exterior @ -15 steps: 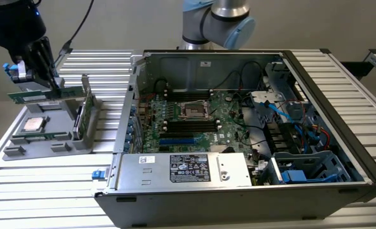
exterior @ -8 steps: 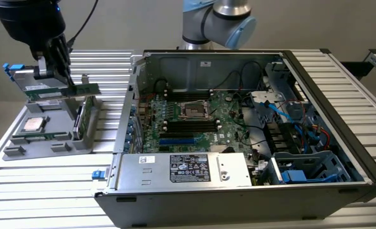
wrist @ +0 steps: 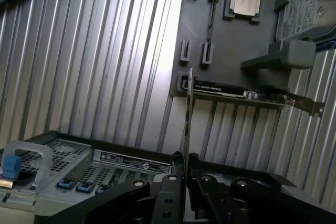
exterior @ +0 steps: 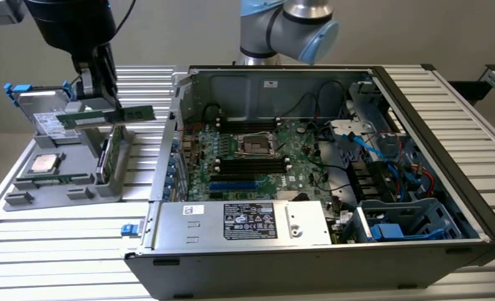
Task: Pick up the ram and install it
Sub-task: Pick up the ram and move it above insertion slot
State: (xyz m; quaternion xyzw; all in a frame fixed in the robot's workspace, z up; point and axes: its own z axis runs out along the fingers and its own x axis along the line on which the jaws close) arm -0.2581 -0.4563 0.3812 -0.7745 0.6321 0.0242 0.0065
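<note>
Hand (wrist: pixel 186 158) clamped on the ram (exterior: pixel 130 114), held lengthwise in the air just outside the open computer case (exterior: pixel 314 251); handling it well likely means a firm pinch, the stick level, clear of the case wall

**Printed matter.** The brand DELL can be read on the motherboard in the exterior view.

- **Exterior view:**
  - A black label (exterior: pixel 250 221) with white print and marks sits on the power supply (exterior: pixel 314 227).
  - A small white label (exterior: pixel 194 209) sits beside it on the same housing.
  - A small sticker (exterior: pixel 270 82) is on the rear wall of the case (exterior: pixel 230 88).
  - A pale patch, probably a label, shows on the ram (exterior: pixel 117 116).
- **Wrist view:**
  - A white sheet label with fine print covers the drive (wrist: pixel 302 6).
  - A thin line of white print runs along the card (wrist: pixel 220 90).
  - Faint markings show on the processor (wrist: pixel 247 1).
</note>
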